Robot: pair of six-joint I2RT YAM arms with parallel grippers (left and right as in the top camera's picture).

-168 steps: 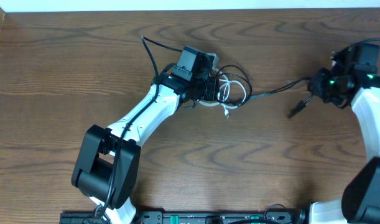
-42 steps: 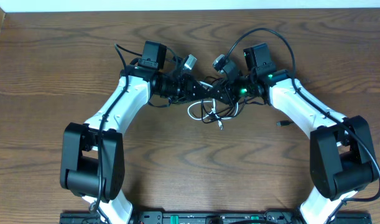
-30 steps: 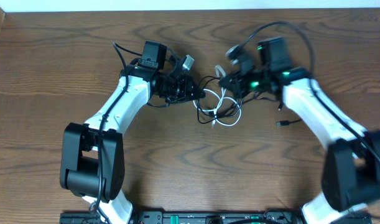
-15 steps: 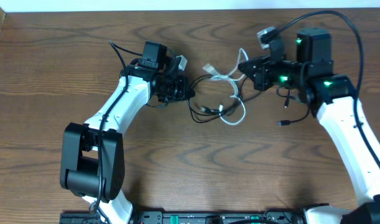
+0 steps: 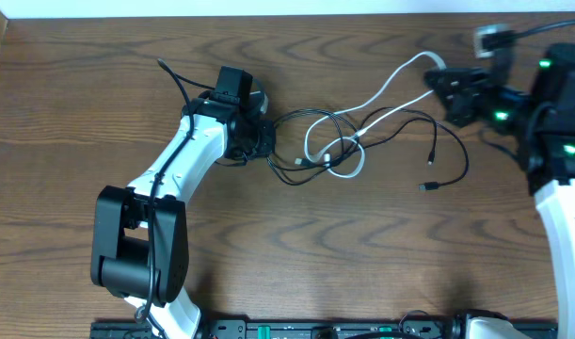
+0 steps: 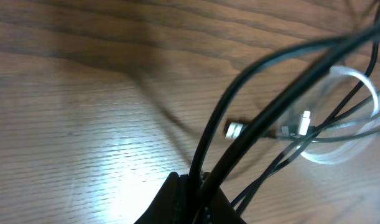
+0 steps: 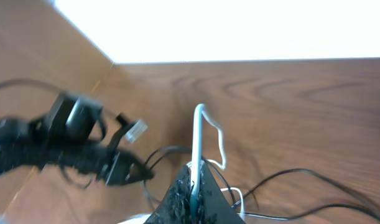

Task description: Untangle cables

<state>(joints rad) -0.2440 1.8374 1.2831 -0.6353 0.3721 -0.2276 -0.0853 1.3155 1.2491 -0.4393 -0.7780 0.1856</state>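
A thin black cable and a white cable lie stretched and partly looped together across the table's middle; their small plug ends show in the left wrist view. My left gripper is shut on the black cable at the tangle's left end. My right gripper is shut on the white cable at the far right, lifted above the table. The white loop still crosses the black strands. A black plug end lies loose at right.
The thicker black arm wire arcs behind my left arm. The table's back edge runs along the top. My right arm stands at the far right edge.
My right gripper has pulled far to the right and up with the white cable, stretching the bundle out. My left gripper has moved to the left, shut on the black cable.
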